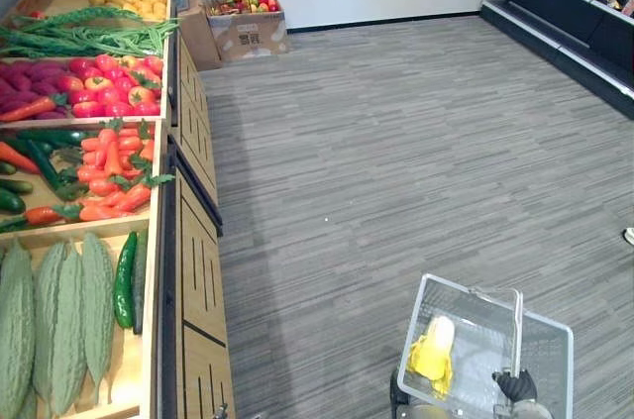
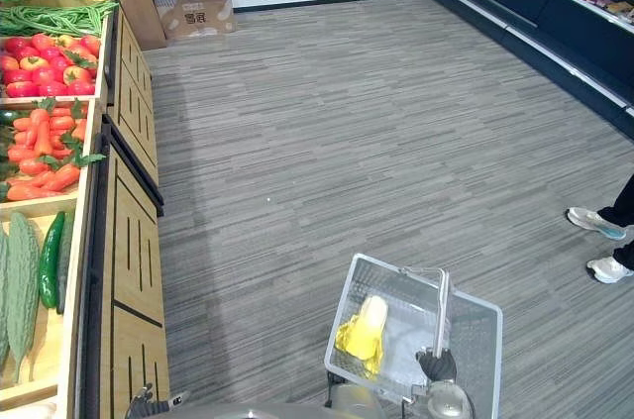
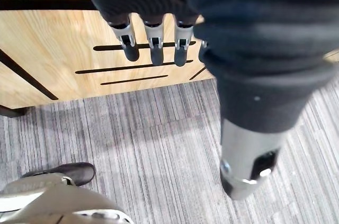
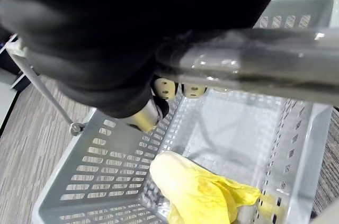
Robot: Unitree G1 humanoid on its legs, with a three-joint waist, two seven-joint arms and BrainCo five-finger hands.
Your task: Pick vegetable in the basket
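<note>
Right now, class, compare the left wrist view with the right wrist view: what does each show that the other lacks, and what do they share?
Left wrist view: the left hand, fingers straight, hanging before the wooden stand's slotted front. Right wrist view: the right hand curled round the handle of the grey basket, a yellow vegetable inside. Both: striped grey carpet.

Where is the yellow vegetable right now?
The yellow vegetable lies inside the grey basket, lower right in the eye views; the right hand carries the basket by its handle.
</note>
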